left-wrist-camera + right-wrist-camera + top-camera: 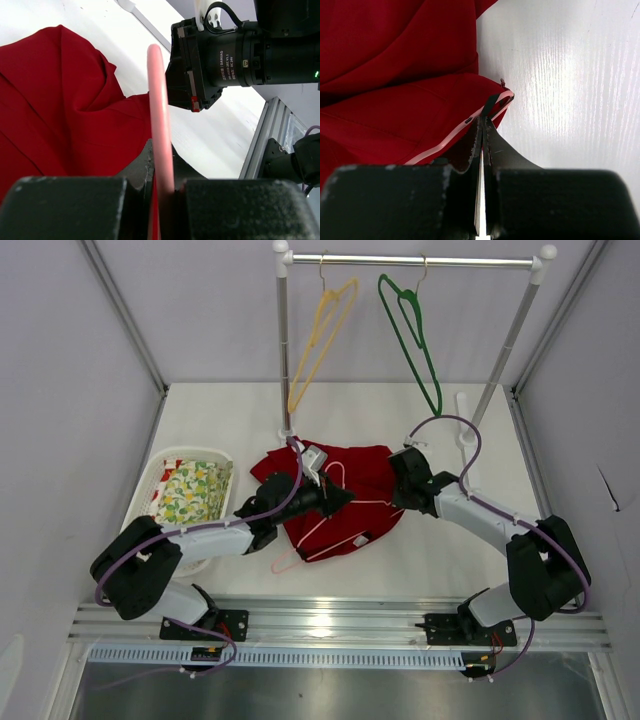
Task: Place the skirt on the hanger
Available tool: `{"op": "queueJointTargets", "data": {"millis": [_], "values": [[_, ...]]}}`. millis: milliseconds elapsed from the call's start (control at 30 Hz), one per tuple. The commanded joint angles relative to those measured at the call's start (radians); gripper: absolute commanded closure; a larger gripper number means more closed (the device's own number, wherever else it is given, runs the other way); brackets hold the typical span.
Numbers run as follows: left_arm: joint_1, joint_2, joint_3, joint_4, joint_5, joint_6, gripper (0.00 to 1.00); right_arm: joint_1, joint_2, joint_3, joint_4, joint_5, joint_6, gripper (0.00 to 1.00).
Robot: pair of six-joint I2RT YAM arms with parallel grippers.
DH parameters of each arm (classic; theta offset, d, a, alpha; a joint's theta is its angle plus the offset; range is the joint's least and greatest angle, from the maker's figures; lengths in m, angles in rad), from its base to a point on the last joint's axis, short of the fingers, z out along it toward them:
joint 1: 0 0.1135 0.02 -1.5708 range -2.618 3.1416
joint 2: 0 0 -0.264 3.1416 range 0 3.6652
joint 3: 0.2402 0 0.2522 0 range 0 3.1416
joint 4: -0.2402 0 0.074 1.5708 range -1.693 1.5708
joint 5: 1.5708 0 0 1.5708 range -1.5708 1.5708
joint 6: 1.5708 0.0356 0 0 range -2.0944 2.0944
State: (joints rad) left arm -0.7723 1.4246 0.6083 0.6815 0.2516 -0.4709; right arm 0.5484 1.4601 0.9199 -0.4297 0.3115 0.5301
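The red skirt (345,490) lies crumpled on the table's middle. The pale pink hanger (300,540) lies across it, one end sticking out at the skirt's near left. My left gripper (338,498) is shut on the hanger's pink rod (159,115), with the skirt (60,110) to its left. My right gripper (400,502) is at the skirt's right edge. In the right wrist view its tips (483,125) are shut on a thin dark strap (490,103) at the skirt's (395,75) corner, where the pink wire (447,139) runs along the cloth.
A white basket (150,480) with yellow-green floral cloth (195,490) stands at the left. A clothes rack (420,259) at the back carries a yellow hanger (320,340) and a dark green hanger (412,335). The right arm's wrist (235,50) is close ahead of my left gripper.
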Motion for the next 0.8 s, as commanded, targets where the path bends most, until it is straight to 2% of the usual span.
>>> {"op": "queueJointTargets", "data": {"millis": [0, 533, 767], "values": [[-0.016, -0.003, -0.016, 0.059, 0.077, -0.009, 1.00, 0.008, -0.044, 0.000, 0.045, 0.001, 0.014, 1.00], [-0.018, -0.027, -0.056, 0.095, 0.074, -0.009, 1.00, 0.010, -0.056, -0.012, 0.040, 0.000, 0.013, 1.00], [-0.018, -0.044, -0.061, 0.174, 0.040, 0.000, 1.00, 0.008, -0.064, -0.036, 0.031, -0.006, 0.014, 1.00]]}}
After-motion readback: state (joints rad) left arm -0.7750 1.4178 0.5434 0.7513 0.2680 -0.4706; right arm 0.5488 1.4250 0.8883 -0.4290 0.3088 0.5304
